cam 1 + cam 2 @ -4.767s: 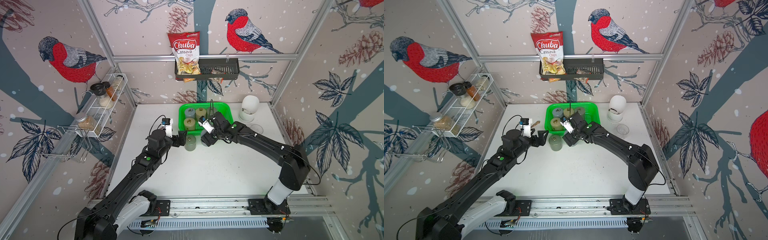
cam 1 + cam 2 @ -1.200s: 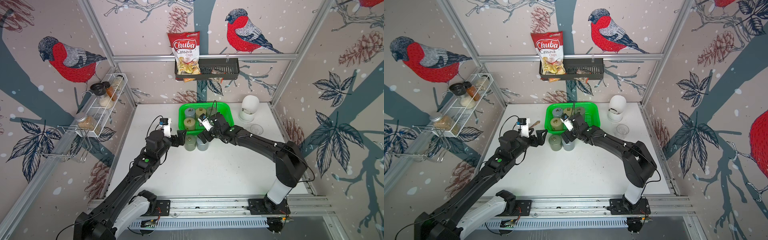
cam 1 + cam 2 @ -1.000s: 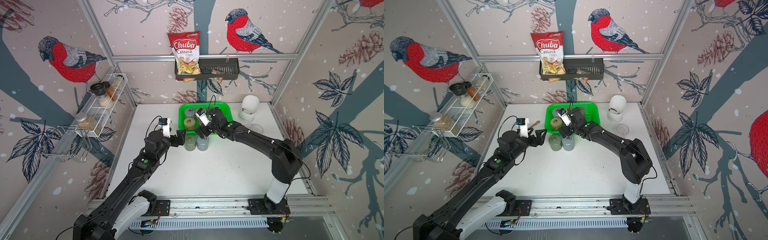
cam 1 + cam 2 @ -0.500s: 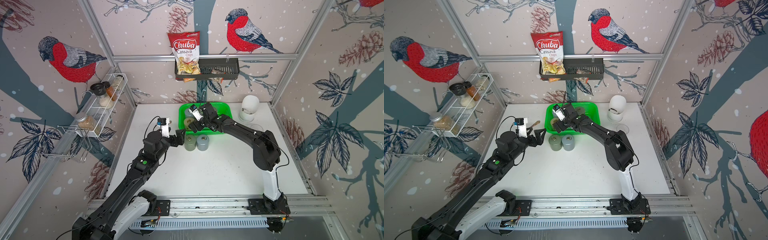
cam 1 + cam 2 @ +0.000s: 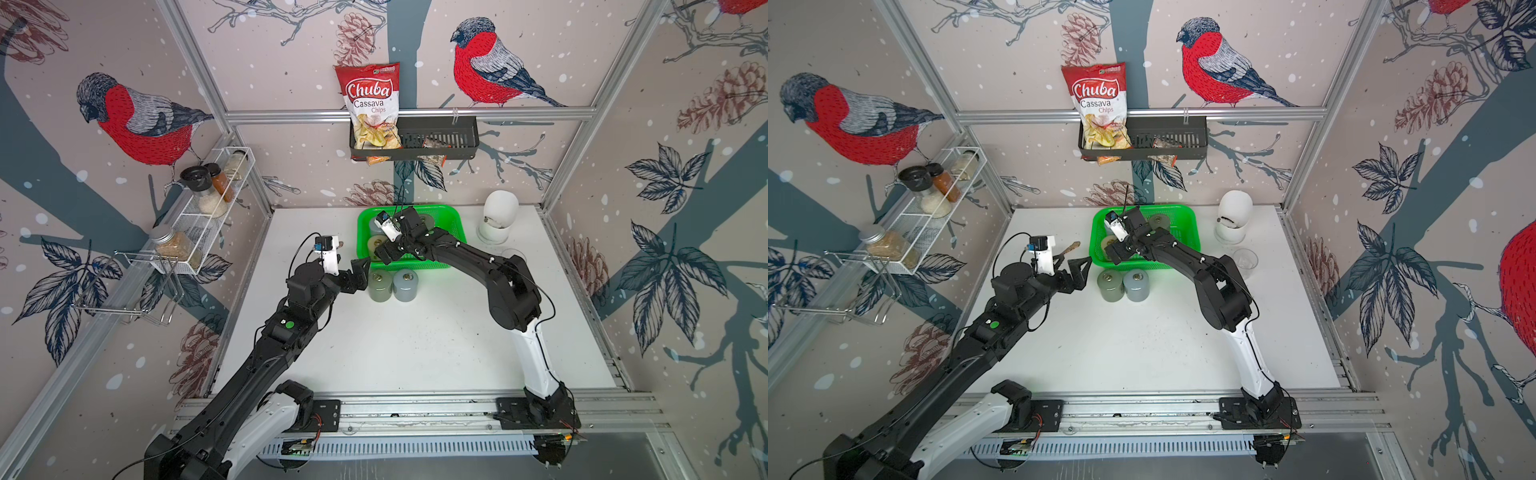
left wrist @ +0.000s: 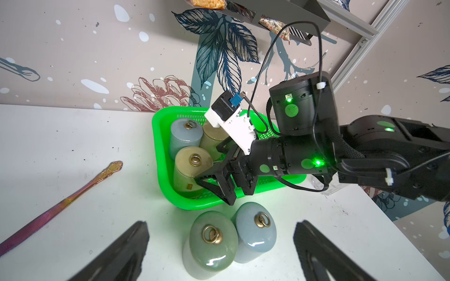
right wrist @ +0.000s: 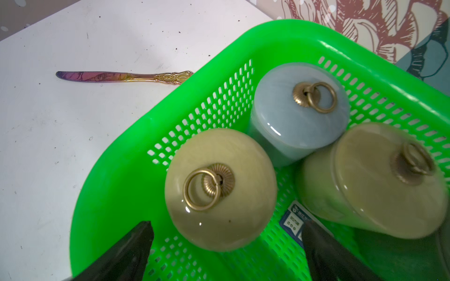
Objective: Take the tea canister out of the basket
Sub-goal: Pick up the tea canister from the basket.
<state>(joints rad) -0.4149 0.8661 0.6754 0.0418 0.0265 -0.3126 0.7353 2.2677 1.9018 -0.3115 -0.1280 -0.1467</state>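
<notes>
The bright green basket [image 5: 454,216] [image 7: 117,175] stands at the back of the table and holds four tea canisters with brass ring lids. They are a beige one [image 7: 220,189] at its front left, a blue-grey one [image 7: 299,107], a second beige one [image 7: 372,180] and a greyish one. My right gripper [image 5: 384,253] [image 7: 226,226] hangs open inside the basket, a finger on each side of the near beige canister, not touching it. A green canister [image 6: 213,239] and a blue-grey canister [image 6: 255,226] stand together on the table before the basket. My left gripper [image 5: 359,274] [image 6: 220,225] is open beside them and holds nothing.
A rainbow-tinted knife [image 5: 1070,248] lies left of the basket. A white jar [image 5: 498,220] and a clear glass [image 5: 1245,259] stand to its right. A wire rack [image 5: 199,212] with spice jars hangs on the left wall. A black shelf basket [image 5: 436,137] holds a chips bag.
My right gripper has left the blue-grey canister on the table beside the green one. It has swung back and left into the basket, over the near beige canister. The left arm barely moved.
</notes>
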